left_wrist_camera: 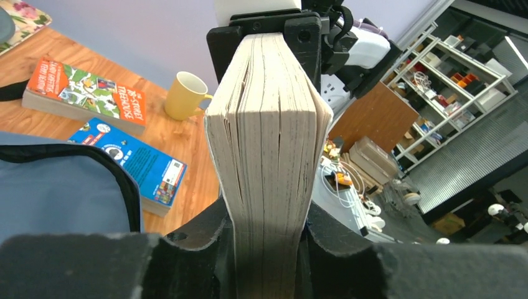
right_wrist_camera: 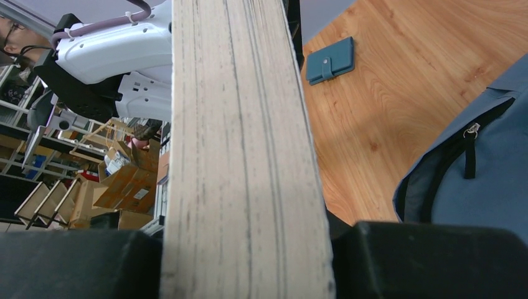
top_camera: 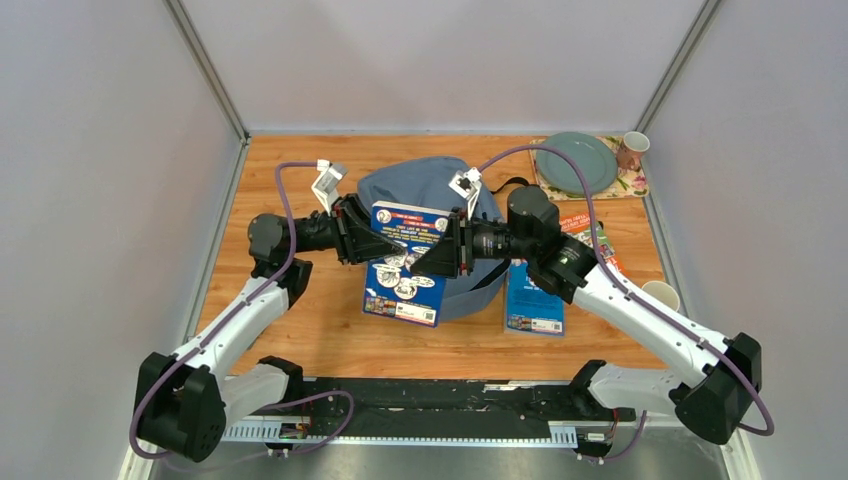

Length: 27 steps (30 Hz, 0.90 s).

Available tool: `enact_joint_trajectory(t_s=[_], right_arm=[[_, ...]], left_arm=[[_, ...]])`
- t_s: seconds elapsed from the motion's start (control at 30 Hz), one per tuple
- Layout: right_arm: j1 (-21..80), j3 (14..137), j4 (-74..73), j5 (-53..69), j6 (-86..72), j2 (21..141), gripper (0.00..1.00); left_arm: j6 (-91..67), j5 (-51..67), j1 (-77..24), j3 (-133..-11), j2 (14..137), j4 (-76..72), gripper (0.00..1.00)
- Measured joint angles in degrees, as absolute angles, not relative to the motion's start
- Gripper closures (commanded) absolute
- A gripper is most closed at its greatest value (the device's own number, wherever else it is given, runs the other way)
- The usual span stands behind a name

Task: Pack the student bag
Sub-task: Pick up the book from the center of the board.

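The student bag lies at the middle of the table, grey-blue, and is partly covered by a thick book with a blue and white cover held above it. My left gripper is shut on the book's left edge. My right gripper is shut on its right edge. In the left wrist view the page block fills the gap between the jaws of the left gripper, with the bag below left. In the right wrist view the pages sit clamped in the right gripper, and the bag's zip shows at the right.
A blue book and an orange book lie right of the bag, with a yellow mug near the right edge. A plate on a floral mat and a cup stand at the back right. A teal wallet lies on the wood.
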State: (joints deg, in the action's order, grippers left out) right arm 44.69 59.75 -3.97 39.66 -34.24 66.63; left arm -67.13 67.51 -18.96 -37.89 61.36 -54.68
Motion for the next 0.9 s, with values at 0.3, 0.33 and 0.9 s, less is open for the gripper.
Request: enact_joint_trajectory(t_s=[0.3,0.33,0.9], right_arm=[[41.5,62.7,-15.2,23.4,-34.7,63.8,0.33],[41.1,62.5,-17.0,19.5,-35.2,62.6,0.32],[43.6,34.0,-6.7,7.1,-63.8,51.5,0.15]], left_arm=[[-57.5,62.3,-19.2,-38.4,61.0,-40.4,1.0],[-55.0,59.6,-19.2,-38.7,60.6,-35.5,1.0],[-63.4,13.3,-19.2,-19.4,46.9,-30.4,1.0]])
